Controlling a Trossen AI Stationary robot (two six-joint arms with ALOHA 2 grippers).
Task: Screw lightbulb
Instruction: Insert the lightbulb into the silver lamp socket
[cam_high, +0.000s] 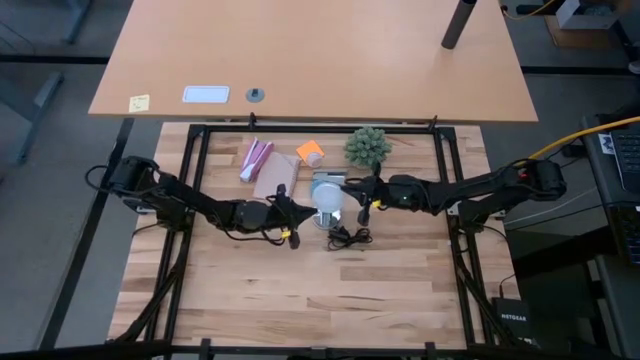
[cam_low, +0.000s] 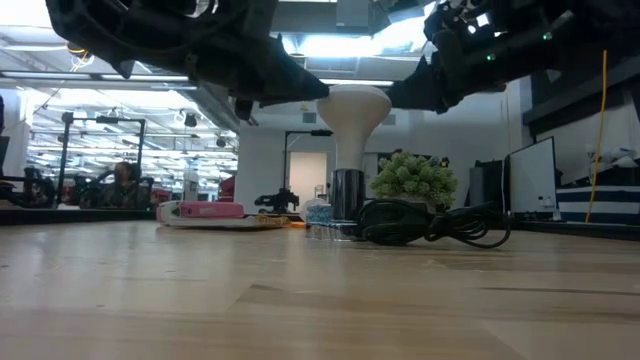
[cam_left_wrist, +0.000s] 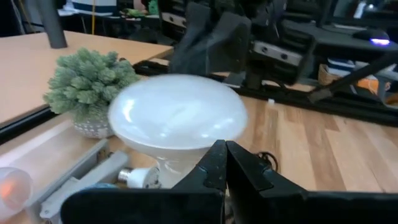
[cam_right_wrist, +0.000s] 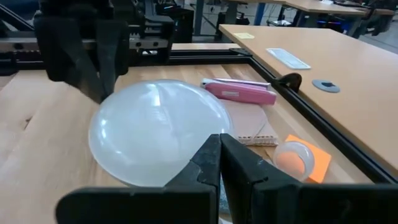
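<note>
The big frosted white lightbulb (cam_high: 328, 196) stands upright on a shiny silver socket base (cam_low: 347, 196) near the middle of the wooden table (cam_high: 300, 300), a bit toward its far edge. The left gripper (cam_high: 291, 212) hangs just beside the bulb on one side with its fingers pressed together, holding nothing. The right gripper (cam_high: 362, 194) hangs just beside it on the other side, fingers also together and empty. A black cord (cam_low: 430, 224) lies coiled by the base. A green spiky plant (cam_high: 367, 146) sits near the far edge.
</note>
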